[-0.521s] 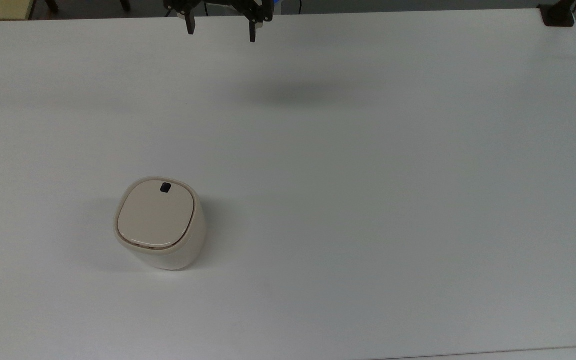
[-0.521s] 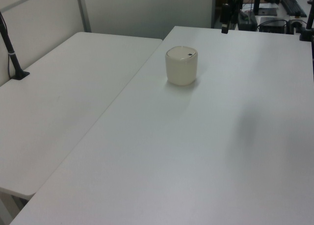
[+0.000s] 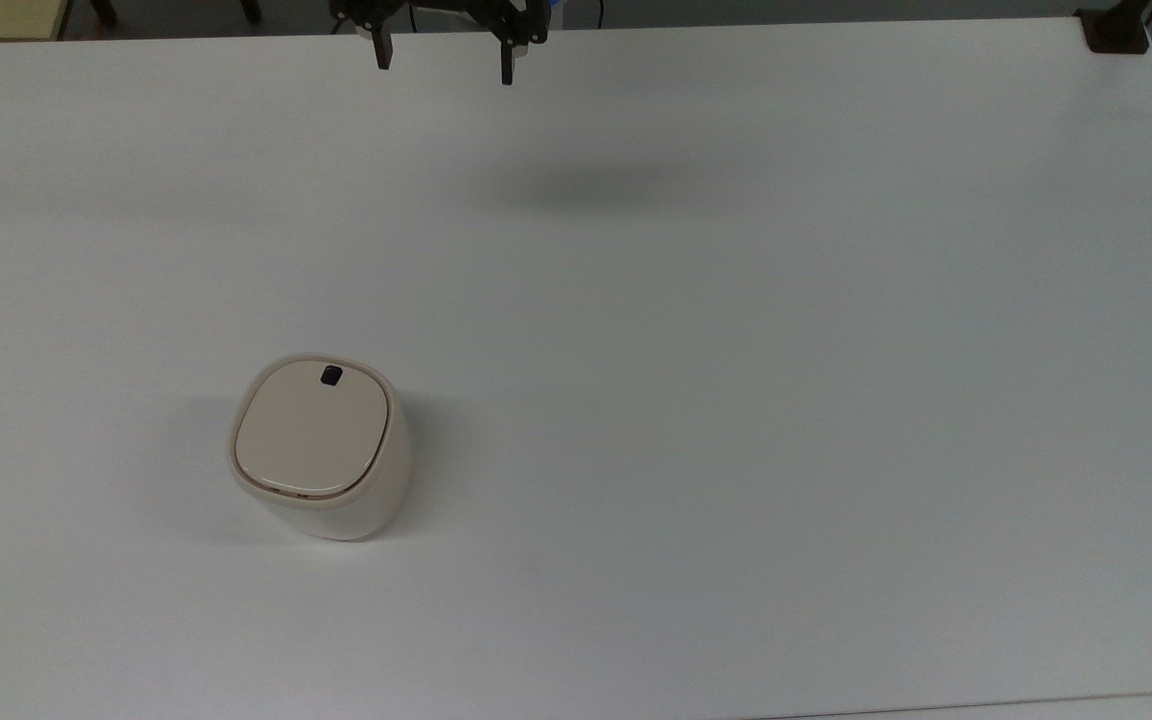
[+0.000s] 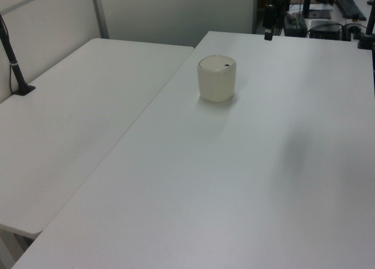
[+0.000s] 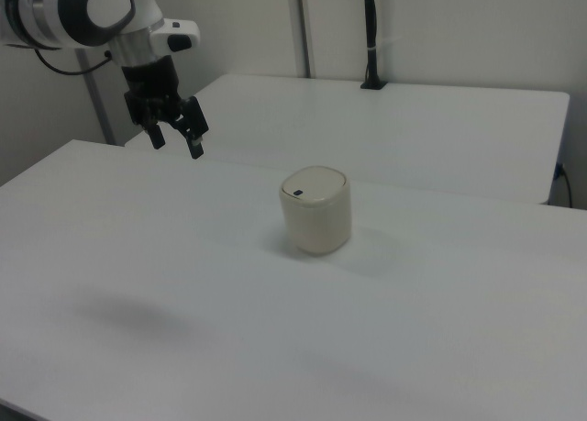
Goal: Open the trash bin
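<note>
- Your small cream-beige plastic trash bin [image 3: 321,450] stands upright on the broad white table [image 3: 736,400], toward 8 o'clock from the middle of the top view, its flat lid [image 3: 311,428] closed.
- Its small black push button [image 3: 331,376] sits at the lid's 12 o'clock edge in the top view.
- Your black two-finger gripper [image 3: 444,62] hangs well apart from the bin, at about 1 o'clock from it in the top view, above the table's far edge, fingers [image 3: 382,52] spread wide and empty.
- In the right view the gripper [image 5: 175,142] is at the bin's [image 5: 315,210] 10 o'clock.
</note>
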